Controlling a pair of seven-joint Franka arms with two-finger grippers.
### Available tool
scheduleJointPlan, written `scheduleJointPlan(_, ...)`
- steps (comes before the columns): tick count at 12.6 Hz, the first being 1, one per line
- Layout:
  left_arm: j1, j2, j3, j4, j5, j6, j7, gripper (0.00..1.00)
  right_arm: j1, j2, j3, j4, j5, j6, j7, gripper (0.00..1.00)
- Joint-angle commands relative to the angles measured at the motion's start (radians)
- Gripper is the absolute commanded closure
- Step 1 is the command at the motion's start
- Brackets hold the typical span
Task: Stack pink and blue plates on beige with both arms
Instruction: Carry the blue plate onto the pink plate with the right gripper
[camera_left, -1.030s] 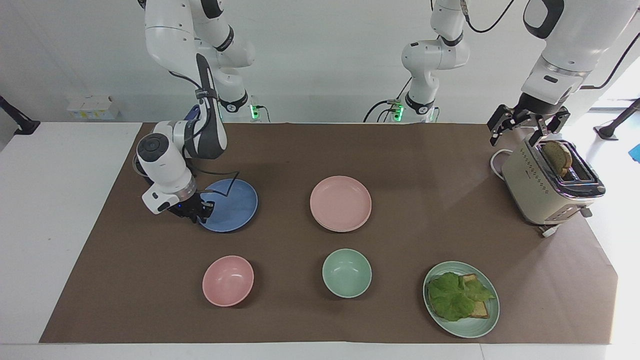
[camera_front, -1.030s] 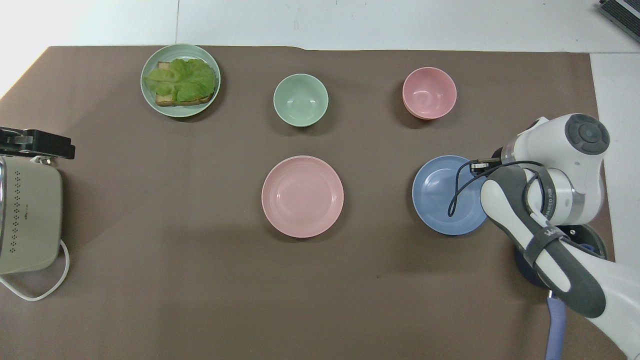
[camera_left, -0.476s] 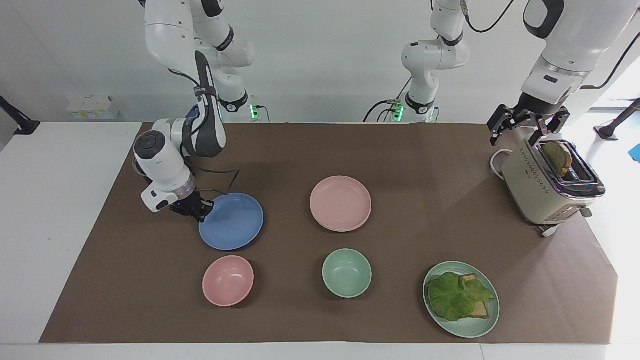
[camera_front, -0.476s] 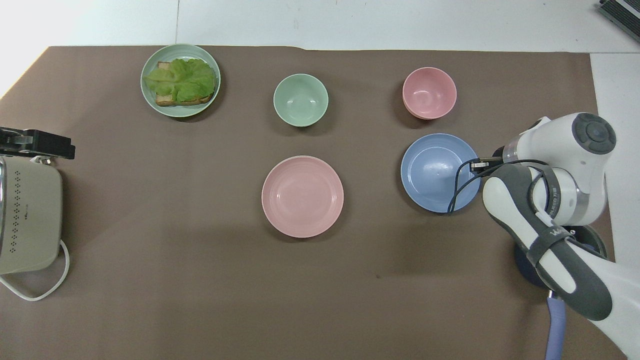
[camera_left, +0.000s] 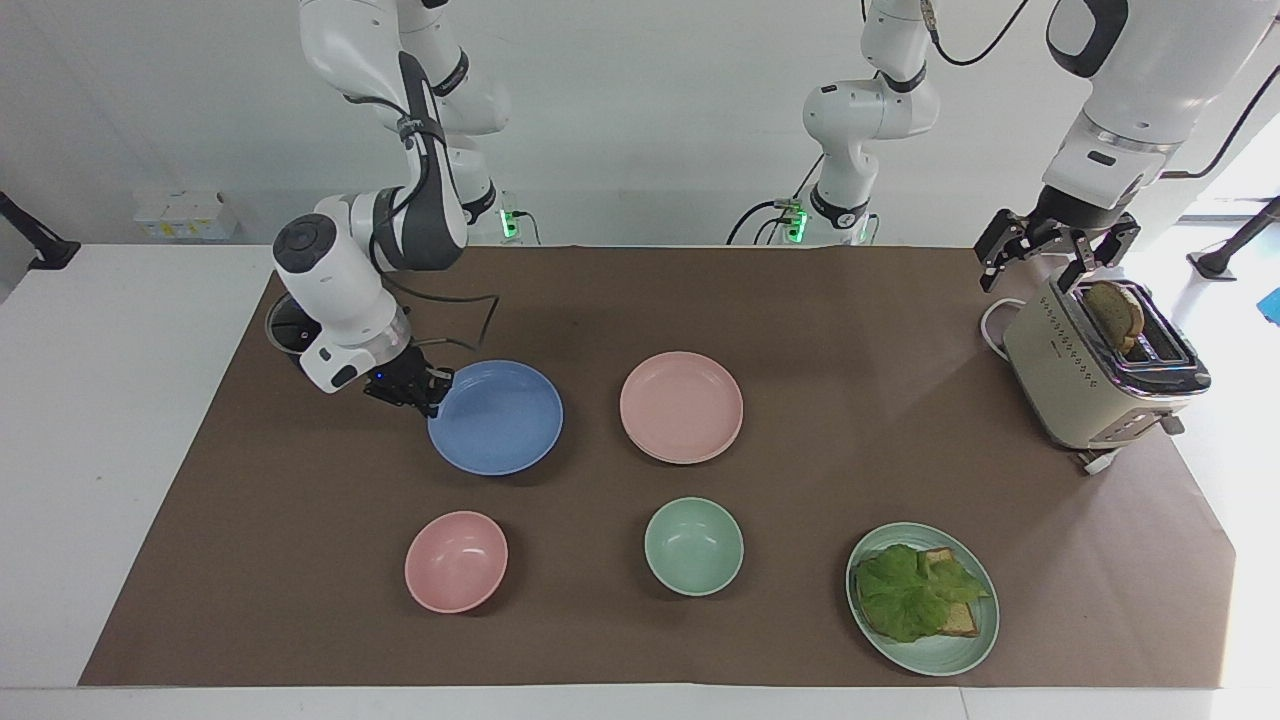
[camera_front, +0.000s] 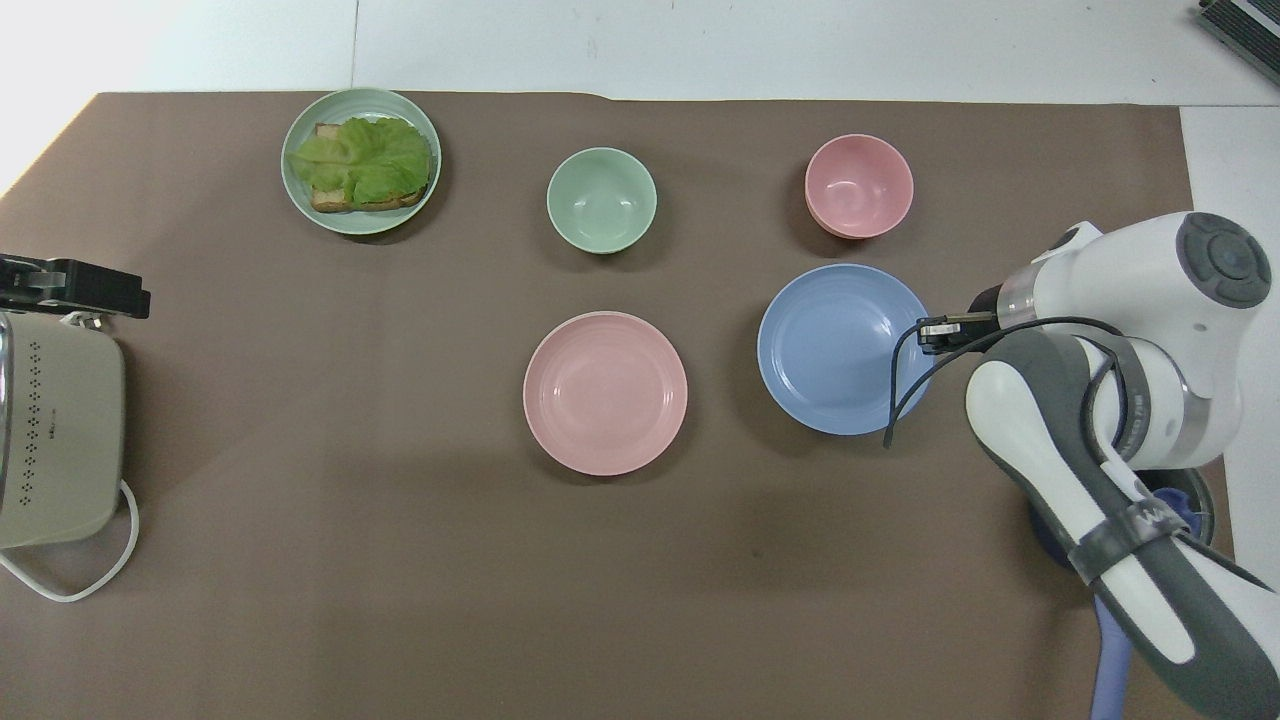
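Brown matte paper (camera_left: 820, 310) is spread flat over the white counter (camera_left: 110, 420), with white counter left bare at both ends.

A round, shallow, matte cornflower-blue plate (camera_left: 497, 417) is pinched at its rim by the fingers (camera_left: 432, 385) of the right gripper (camera_left: 425, 392) and is held raised and slightly tilted over the paper, casting a shadow beneath it. In the overhead view the blue plate (camera_front: 842, 348) is seen beside the round, shallow, pale-pink matte plate (camera_front: 605, 393), apart from it, with a strip of bare paper between their rims. The pink plate (camera_left: 681, 406) lies flat at mid-counter, though what lies beneath cannot be made out.

Farther from the robots, a small deep pink bowl (camera_left: 456, 561), a small deep pale-green bowl (camera_left: 694, 546) and a pale-green plate (camera_left: 985, 625) carrying ruffled lettuce on bread (camera_left: 918, 592) are set in a row, each well apart from the next.

At the left arm's end, a cream glossy toaster (camera_left: 1090, 385) with a chromed top and a slice of toast (camera_left: 1112, 312) in its slot is stood near the paper's edge. The left gripper (camera_left: 1050, 262) hangs just over the toaster with its fingers spread, holding nothing.

Wide open paper is left nearer the robots than the plates.
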Motion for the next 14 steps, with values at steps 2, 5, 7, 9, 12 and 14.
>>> scheduleJointPlan(2, 0.007, -0.005, -0.005, -0.003, 0.018, -0.01, 0.011, 0.0, -0.01, -0.051, 0.084, -0.012, 0.079, -0.015, -0.027, 1.0)
scheduleJointPlan(5, 0.007, -0.005, -0.006, -0.003, 0.016, -0.01, 0.011, 0.0, -0.008, -0.053, 0.185, -0.012, 0.095, 0.008, 0.051, 1.0)
scheduleJointPlan(7, 0.007, -0.005, -0.005, -0.003, 0.016, -0.01, 0.011, 0.0, 0.048, -0.051, 0.211, -0.007, 0.095, 0.038, 0.128, 1.0)
scheduleJointPlan(9, 0.007, -0.005, -0.005, -0.003, 0.016, -0.01, 0.011, 0.0, 0.09, -0.007, 0.211, 0.011, 0.095, 0.103, 0.205, 1.0)
scheduleJointPlan(12, 0.007, -0.005, -0.005, -0.003, 0.016, -0.01, 0.011, 0.0, 0.148, 0.076, 0.21, 0.095, 0.081, 0.112, 0.324, 1.0)
scheduleJointPlan(14, 0.007, -0.005, -0.006, -0.003, 0.016, -0.01, 0.011, 0.0, 0.159, 0.101, 0.211, 0.097, 0.078, 0.137, 0.354, 1.0)
